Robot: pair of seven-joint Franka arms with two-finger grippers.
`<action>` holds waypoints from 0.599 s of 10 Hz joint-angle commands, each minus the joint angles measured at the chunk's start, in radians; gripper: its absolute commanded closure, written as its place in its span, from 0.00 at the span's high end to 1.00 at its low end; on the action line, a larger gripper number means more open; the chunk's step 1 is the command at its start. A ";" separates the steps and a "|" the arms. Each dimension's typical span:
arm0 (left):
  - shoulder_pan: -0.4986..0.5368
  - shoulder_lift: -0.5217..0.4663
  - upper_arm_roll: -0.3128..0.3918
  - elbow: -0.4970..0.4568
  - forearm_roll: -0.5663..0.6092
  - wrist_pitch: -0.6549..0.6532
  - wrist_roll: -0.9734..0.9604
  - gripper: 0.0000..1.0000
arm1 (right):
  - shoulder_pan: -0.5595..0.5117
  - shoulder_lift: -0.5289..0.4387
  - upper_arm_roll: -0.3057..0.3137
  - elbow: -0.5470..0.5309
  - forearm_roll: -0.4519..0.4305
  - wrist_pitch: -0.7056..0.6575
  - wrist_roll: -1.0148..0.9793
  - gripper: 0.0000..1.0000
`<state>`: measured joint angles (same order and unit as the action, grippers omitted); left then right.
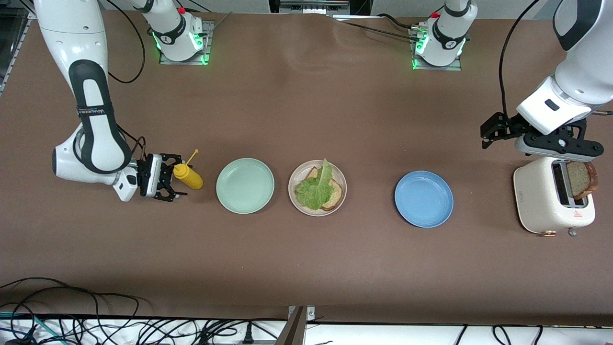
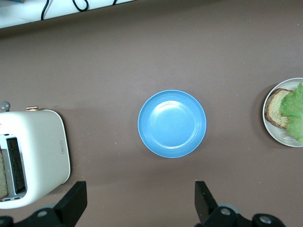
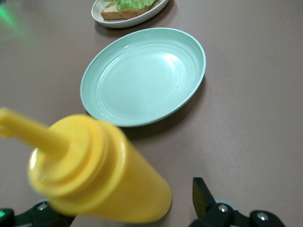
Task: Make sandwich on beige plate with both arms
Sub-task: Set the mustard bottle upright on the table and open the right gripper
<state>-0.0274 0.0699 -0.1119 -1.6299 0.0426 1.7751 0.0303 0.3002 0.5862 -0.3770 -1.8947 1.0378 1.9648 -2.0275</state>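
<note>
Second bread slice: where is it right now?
The square brown wholegrain bread slice stands in a slot of the cream toaster at the left arm's end of the table, beside the round blue plate.

Brown desk [image 1: 306, 110] carrying, in a row mid-frame: yellow bottle [image 1: 188, 176], green plate [image 1: 245, 185], beige plate [image 1: 296, 195], blue plate [image 1: 424, 199], toaster [image 1: 541, 196].

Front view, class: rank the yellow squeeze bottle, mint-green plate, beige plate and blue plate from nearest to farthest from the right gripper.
From the right gripper, open at the right arm's end of the table:
1. Yellow squeeze bottle, right at its fingertips.
2. Mint-green plate, next along the row.
3. Beige plate, mid-table, holding bread and lettuce.
4. Blue plate, toward the left arm's end.
</note>
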 commanded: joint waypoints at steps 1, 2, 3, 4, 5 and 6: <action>0.003 -0.002 0.000 0.005 -0.012 -0.003 0.017 1.00 | -0.018 -0.009 -0.061 0.005 -0.010 -0.133 0.025 1.00; 0.003 -0.002 0.000 0.005 -0.012 -0.003 0.017 1.00 | -0.012 -0.023 -0.089 0.005 -0.013 -0.182 0.077 1.00; 0.003 -0.002 0.000 0.004 -0.012 -0.003 0.017 1.00 | -0.010 -0.052 -0.097 0.008 -0.063 -0.204 0.172 1.00; 0.003 -0.002 0.000 0.004 -0.012 -0.003 0.017 1.00 | -0.010 -0.090 -0.096 0.008 -0.134 -0.205 0.258 1.00; 0.003 -0.002 0.000 0.004 -0.012 -0.003 0.019 1.00 | -0.009 -0.116 -0.095 0.009 -0.166 -0.205 0.316 1.00; 0.003 -0.002 0.000 0.002 -0.012 -0.003 0.019 1.00 | -0.007 -0.140 -0.089 0.011 -0.179 -0.205 0.367 1.00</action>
<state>-0.0276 0.0704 -0.1119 -1.6299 0.0426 1.7751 0.0303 0.2923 0.5010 -0.4750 -1.8774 0.9019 1.7728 -1.7452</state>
